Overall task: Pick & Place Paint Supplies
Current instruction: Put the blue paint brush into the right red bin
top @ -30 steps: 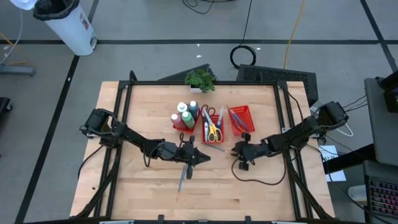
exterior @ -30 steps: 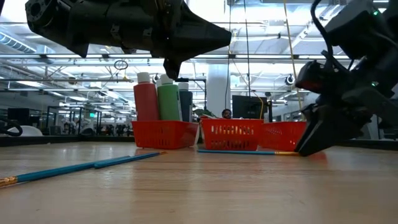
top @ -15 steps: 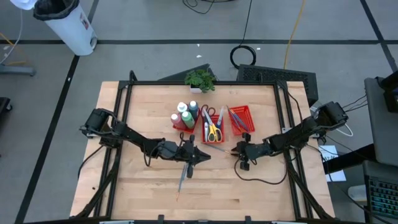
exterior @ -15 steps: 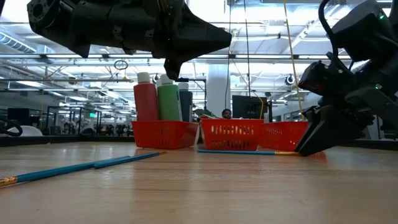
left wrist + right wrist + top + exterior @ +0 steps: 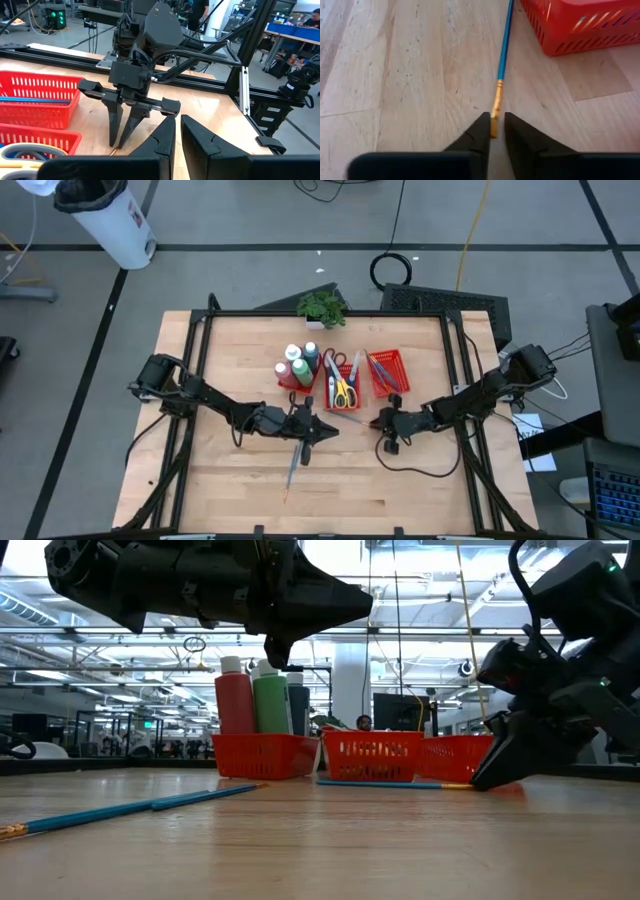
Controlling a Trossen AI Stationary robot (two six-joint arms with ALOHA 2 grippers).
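The right end effector is down on the pale wooden bench, its two dark fingers drawn in against the gold ferrule end of a thin blue-handled paint brush, which lies flat just in front of the three red mesh baskets. A basket's wall stands close beside the brush's far end. Inside the baskets stand small paint bottles with white and green caps, scissors in the middle one, and more brushes in the right one. A small green potted plant sits behind the baskets. The left end effector hangs above the bench, fingers together and holding nothing, directly facing the right one. Under it lie two more thin brushes, clear of the baskets.
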